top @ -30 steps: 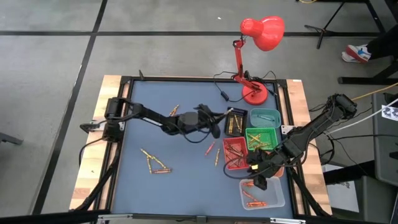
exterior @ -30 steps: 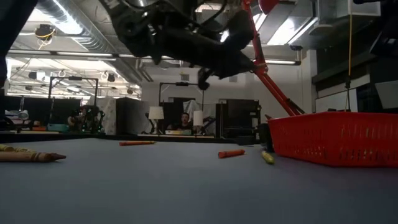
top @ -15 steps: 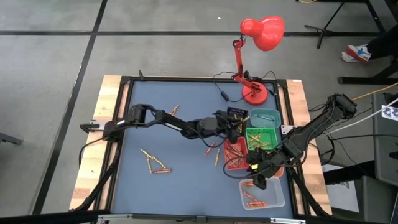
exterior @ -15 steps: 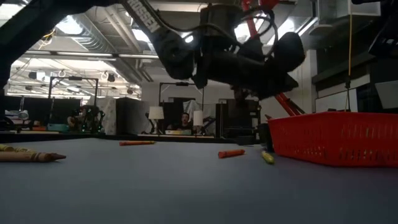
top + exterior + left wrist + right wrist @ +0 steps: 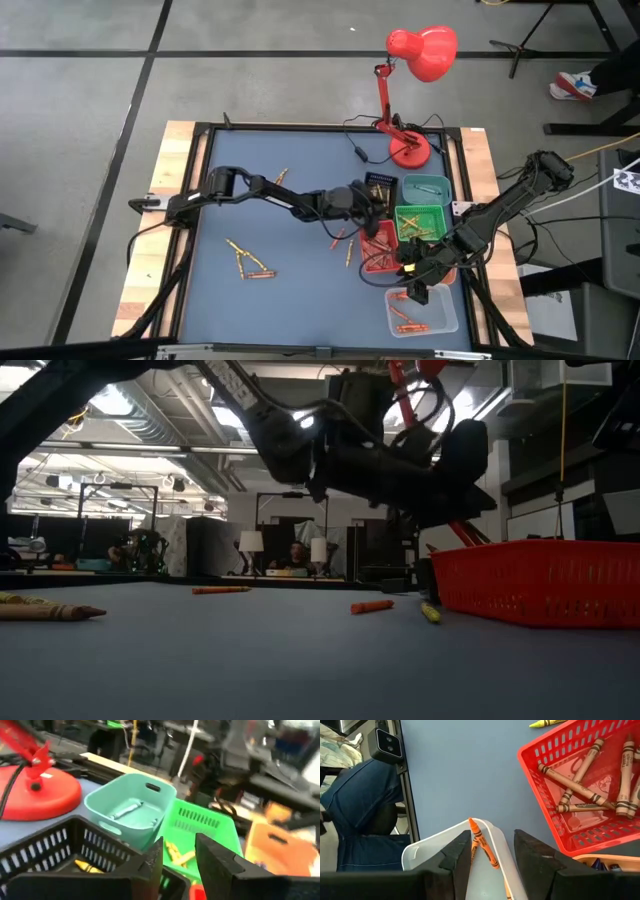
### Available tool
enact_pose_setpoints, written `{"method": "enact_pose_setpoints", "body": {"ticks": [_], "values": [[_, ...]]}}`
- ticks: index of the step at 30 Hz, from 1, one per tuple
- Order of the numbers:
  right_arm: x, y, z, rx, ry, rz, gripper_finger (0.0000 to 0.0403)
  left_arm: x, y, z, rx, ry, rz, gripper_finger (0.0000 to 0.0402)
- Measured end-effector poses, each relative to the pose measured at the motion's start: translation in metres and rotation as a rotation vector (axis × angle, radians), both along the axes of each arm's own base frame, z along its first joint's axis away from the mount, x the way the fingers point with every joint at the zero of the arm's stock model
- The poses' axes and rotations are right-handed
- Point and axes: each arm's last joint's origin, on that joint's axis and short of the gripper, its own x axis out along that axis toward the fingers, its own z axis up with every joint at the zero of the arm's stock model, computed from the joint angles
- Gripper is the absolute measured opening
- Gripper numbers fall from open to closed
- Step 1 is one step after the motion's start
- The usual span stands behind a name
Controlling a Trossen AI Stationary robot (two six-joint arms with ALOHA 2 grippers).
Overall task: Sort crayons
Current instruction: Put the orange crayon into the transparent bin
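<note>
Crayons lie loose on the blue table: a small group (image 5: 250, 262) near the left, one (image 5: 281, 178) farther back, a few (image 5: 343, 243) beside the red tray (image 5: 378, 250). More crayons lie in the trays. My left gripper (image 5: 378, 210) hovers open over the black tray (image 5: 55, 850), level, pointing at the green tray (image 5: 200, 827); nothing is between its fingers. My right gripper (image 5: 492, 855) hangs open above the clear tray (image 5: 435, 847), an orange crayon (image 5: 482, 845) lying in that tray below the gap.
A teal tray (image 5: 425, 187) with one crayon stands behind the green tray (image 5: 418, 222). The red desk lamp (image 5: 408, 150) and its cable stand at the back right. The table's left half holds only scattered crayons. A person in blue shows beyond the table's edge (image 5: 365, 810).
My left arm has stretched toward the table's right edge and sunk, bringing its gripper from the table's middle to over the black tray; it is still moving there. The right arm has not moved.
</note>
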Motion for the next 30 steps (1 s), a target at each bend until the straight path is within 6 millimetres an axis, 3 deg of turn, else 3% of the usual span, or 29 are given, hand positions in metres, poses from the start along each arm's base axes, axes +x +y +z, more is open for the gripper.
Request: {"method": "enact_pose_setpoints", "body": {"ticks": [7, 12, 15, 24, 30], "values": [[0.000, 0.000, 0.000, 0.000, 0.000, 0.000, 0.0147, -0.016, -0.005, 0.027, 0.109, 0.267, -0.048, 0.0096], [0.000, 0.000, 0.000, -0.020, -0.015, 0.033, 0.0147, -0.040, -0.017, 0.050, 0.083, 0.481, -0.078, 0.0095], [0.000, 0.000, 0.000, -0.029, -0.026, 0.053, 0.0147, -0.051, -0.031, 0.053, 0.036, 0.582, -0.090, 0.0095], [0.001, 0.000, 0.001, -0.043, -0.038, 0.055, 0.0147, -0.067, -0.080, 0.031, -0.004, 0.772, -0.131, 0.0095], [0.001, -0.001, 0.001, -0.059, -0.050, 0.040, 0.0147, -0.067, -0.094, 0.013, 0.021, 0.802, -0.058, 0.0095]]}}
